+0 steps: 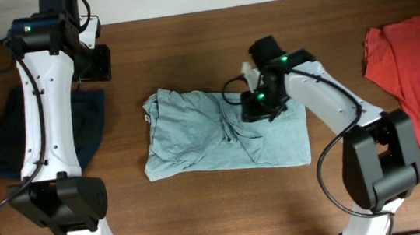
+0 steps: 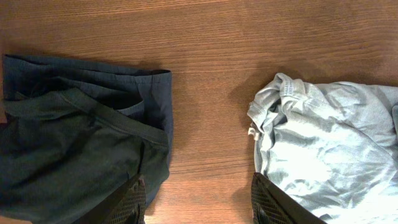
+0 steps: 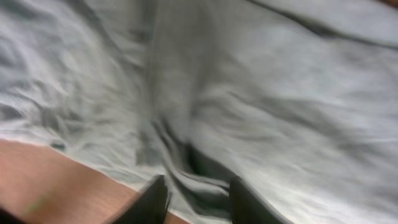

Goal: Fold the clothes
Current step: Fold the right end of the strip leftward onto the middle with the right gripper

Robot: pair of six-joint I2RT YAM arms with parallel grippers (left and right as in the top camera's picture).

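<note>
The pale grey-blue T-shirt [image 1: 189, 139] is lying rumpled and part-folded in the middle of the desk [image 1: 205, 220]. Its long axis is running side to side, with the collar end pointing toward the left arm.

The right fingers [image 3: 154, 200] are hovering above the shirt's right half, toward the far edge. In the blurred wrist view they are standing a little apart, with a crease of cloth running up between them and no clear pinch on it. The right arm is therefore much the nearer one, with the bulk of the shirt stretching away to its left.

The left fingers [image 2: 132, 202] are hovering wide apart and holding nothing, over bare wood between the collar and the dark navy garment [image 1: 1, 143]. The orange-red shirt [image 1: 418, 88] is waiting well apart, at the right edge.
</note>
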